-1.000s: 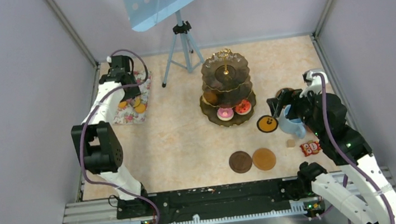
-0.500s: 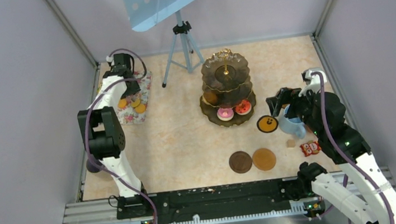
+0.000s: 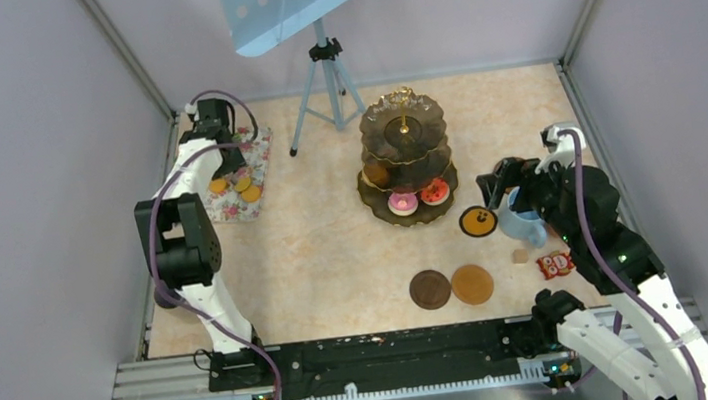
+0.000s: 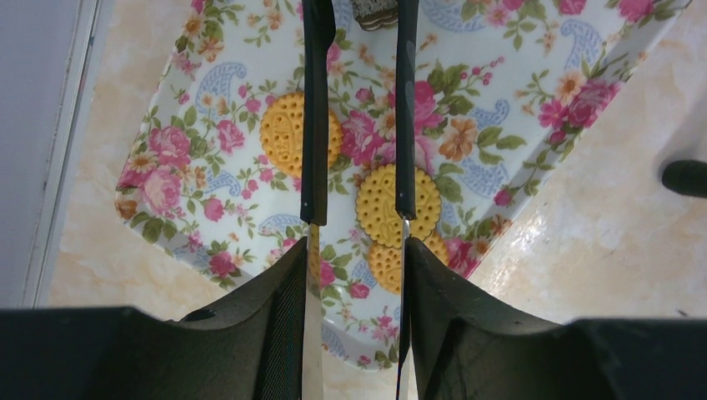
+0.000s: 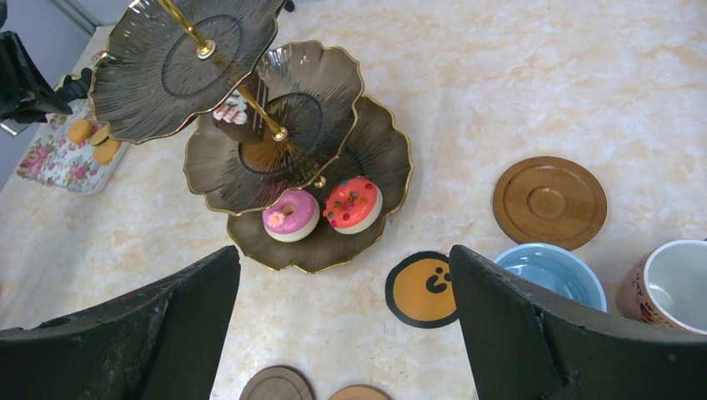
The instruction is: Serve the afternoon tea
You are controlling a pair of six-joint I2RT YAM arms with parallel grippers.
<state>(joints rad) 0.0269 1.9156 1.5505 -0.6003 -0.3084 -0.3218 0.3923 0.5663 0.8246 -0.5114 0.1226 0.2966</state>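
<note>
Where the dark three-tier scalloped gold-rimmed stand (image 5: 385, 162) fills the upper left of the right wrist view, its bottom tier carries a pink ring-shaped cake (image 5: 290, 214) and a red sprinkled cake (image 5: 353, 204), its middle tier a dark brown piece (image 5: 238, 112). At lower right a large light blue mug (image 5: 550, 275) stands just beside a white mug (image 5: 671, 287) whose reddish print is too cropped to read, near a round brown wooden coaster (image 5: 549, 202). A floral-patterned rectangular tray (image 4: 208, 150), upper left in the overhead view, holds three round yellow biscuits (image 4: 379, 204). The left tool (image 4: 356, 246) grips black tongs (image 4: 317, 125) over that tray; the right tool (image 5: 342, 258) gapes wide. The desk (image 3: 316, 255) is beige marble-patterned, the walls (image 3: 28, 197) lilac-grey.
</note>
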